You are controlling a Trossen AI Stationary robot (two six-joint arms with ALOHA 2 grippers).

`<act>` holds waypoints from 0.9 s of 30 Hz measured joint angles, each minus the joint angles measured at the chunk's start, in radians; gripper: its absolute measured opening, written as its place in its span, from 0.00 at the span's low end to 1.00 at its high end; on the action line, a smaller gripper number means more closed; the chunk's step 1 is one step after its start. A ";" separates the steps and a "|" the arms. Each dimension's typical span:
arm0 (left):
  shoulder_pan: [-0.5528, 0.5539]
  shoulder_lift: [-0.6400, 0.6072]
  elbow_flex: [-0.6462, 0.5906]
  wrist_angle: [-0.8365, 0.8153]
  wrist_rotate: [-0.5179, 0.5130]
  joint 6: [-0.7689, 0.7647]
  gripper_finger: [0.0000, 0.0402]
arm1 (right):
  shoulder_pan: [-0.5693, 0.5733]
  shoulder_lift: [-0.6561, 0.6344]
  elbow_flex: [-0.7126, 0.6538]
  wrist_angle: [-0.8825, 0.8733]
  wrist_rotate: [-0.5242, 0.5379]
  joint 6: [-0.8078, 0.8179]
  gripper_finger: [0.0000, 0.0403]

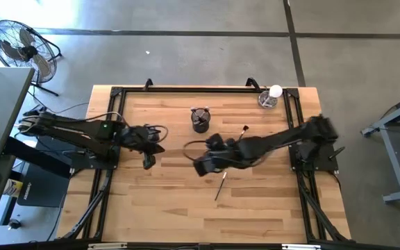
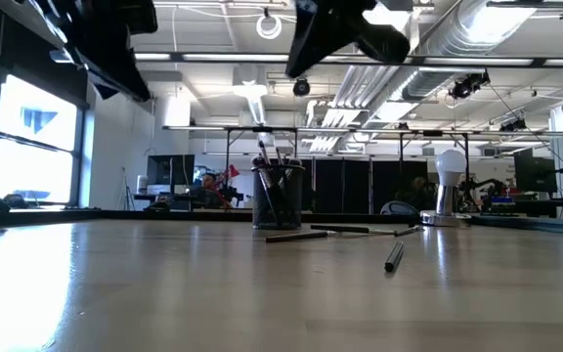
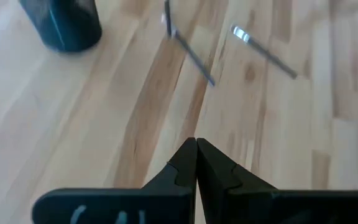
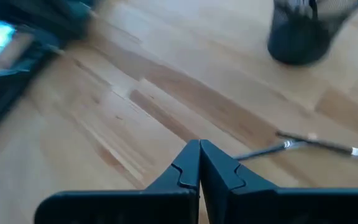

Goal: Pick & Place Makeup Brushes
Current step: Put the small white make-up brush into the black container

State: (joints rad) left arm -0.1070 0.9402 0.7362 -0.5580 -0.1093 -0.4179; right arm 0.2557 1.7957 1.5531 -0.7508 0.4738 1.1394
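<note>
Both arms are hanging above the wooden table (image 1: pixel 172 201), each with fingers pressed together on nothing. The left gripper (image 3: pixel 196 155) is hovering off to one side of the black cup (image 1: pixel 200 119); the right gripper (image 4: pixel 199 158) is sitting just in front of it. Several makeup brushes (image 2: pixel 274 156) are standing in that cup. Others are lying loose on the table near it, one brush (image 1: pixel 220 186) farther out beyond the right gripper.

We find no readable text, label, brand, number or sign in any view. Pale marks on the left gripper (image 3: pixel 196 163) body, seen by its wrist camera, stay illegible to us.
</note>
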 joint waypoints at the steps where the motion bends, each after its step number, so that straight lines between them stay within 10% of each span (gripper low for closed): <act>1: 0.000 -0.023 -0.004 0.007 0.001 0.010 0.00 | -0.010 0.042 0.047 -0.046 -0.017 0.026 0.00; 11: 0.002 -0.106 -0.012 -0.062 0.095 0.134 0.00 | -0.062 0.331 0.304 -0.543 -0.286 0.590 0.01; 27: 0.002 -0.103 -0.012 -0.105 0.158 0.186 0.00 | -0.059 0.325 -0.001 -0.396 -0.449 0.827 0.26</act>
State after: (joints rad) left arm -0.1055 0.8368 0.7246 -0.6628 0.0489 -0.2321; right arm 0.1963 2.1204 1.5523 -1.1472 0.0251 1.9662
